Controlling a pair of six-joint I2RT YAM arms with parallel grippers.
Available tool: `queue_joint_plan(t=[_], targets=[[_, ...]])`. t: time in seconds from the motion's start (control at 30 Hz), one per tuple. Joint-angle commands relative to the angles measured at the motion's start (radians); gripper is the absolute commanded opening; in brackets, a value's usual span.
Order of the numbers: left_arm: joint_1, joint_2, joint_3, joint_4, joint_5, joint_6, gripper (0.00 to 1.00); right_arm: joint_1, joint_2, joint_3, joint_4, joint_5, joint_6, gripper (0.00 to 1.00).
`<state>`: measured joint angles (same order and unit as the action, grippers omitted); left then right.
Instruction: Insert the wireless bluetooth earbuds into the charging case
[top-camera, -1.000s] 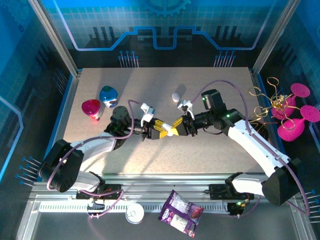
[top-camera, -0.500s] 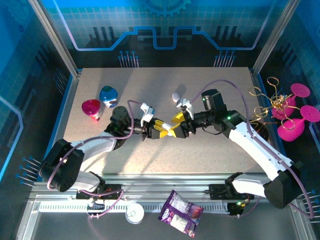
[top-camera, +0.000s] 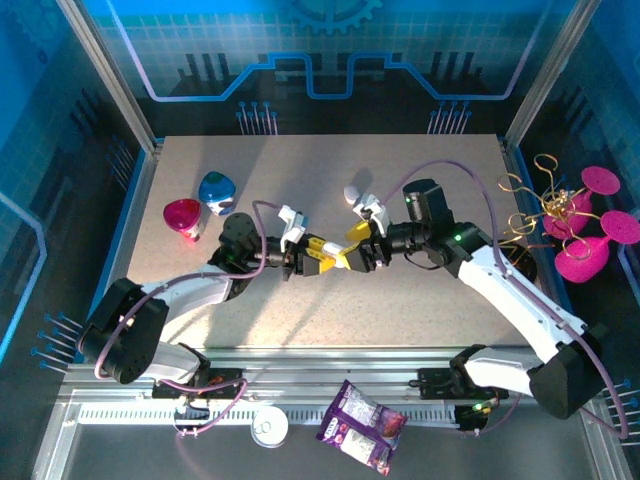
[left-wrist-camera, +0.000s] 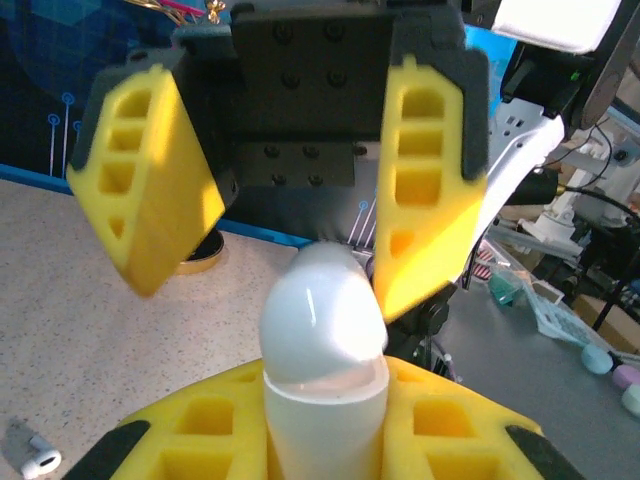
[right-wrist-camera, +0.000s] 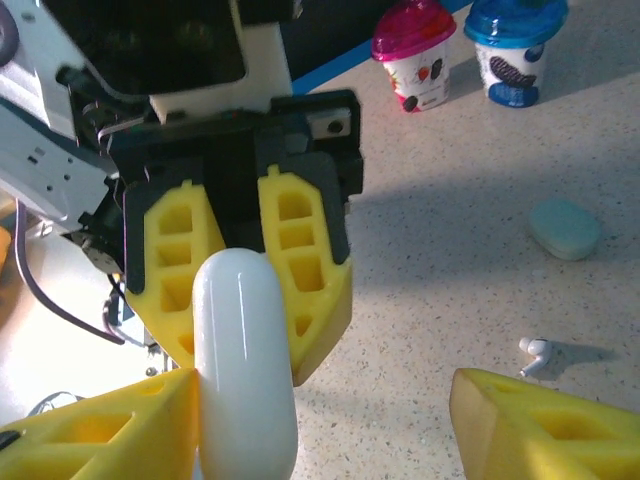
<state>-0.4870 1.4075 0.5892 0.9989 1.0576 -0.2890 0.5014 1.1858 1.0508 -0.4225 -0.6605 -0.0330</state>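
— Speckled beige surface (top-camera: 340, 320) inside a blue-walled cell, seen from overhead. I have both arms meeting near its centre. A pink-lidded cup (top-camera: 182, 217) and a blue-lidded cup (top-camera: 217, 190) stand close together at about 10 o'clock from the hands.

— What is your left hand doing?

— My left hand (top-camera: 328, 258) is clamped on the white charging case (left-wrist-camera: 322, 330). Its yellow fingers squeeze the lower part, and the rounded top sticks out towards the other arm.

— And the right?

— My right hand (top-camera: 350, 248) is spread wide, with one yellow finger on each side of the case's top. In my left wrist view, the finger at 2 o'clock of the case is right against it or just beside it; I cannot tell whether they touch. The other finger stands well clear at 10 o'clock.

— Where is the earbud?

— One earbud (right-wrist-camera: 538, 355) lies on the surface, apart from both hands. In my right wrist view it is at about 3 o'clock from the case. A mint case (right-wrist-camera: 565, 228) rests beyond it at 2 o'clock, near the earbud but not touching it.

— Anything else?

— Overhead, a small white rounded thing (top-camera: 351, 192) sits on the surface at 12 o'clock from the hands. It is too small for me to name.
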Motion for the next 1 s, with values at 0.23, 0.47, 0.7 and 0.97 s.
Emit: queue_joint_plan(t=[0.23, 0.47, 0.7, 0.97], targets=[[0.011, 0.031, -0.061, 0.238, 0.021, 0.031, 0.09, -0.034, -0.049, -0.015, 0.051, 0.004, 0.040, 0.66], [0.055, 0.083, -0.091, 0.347, -0.043, 0.036, 0.09, -0.073, -0.160, -0.109, 0.206, 0.035, 0.137, 0.74], [0.070, 0.093, -0.115, 0.402, -0.054, 0.053, 0.10, -0.203, -0.135, -0.203, 0.192, 0.301, 0.312, 0.71], [0.074, 0.063, -0.142, 0.399, -0.076, 0.085, 0.10, -0.204, 0.155, -0.176, 0.110, 0.417, 0.381, 0.63]])
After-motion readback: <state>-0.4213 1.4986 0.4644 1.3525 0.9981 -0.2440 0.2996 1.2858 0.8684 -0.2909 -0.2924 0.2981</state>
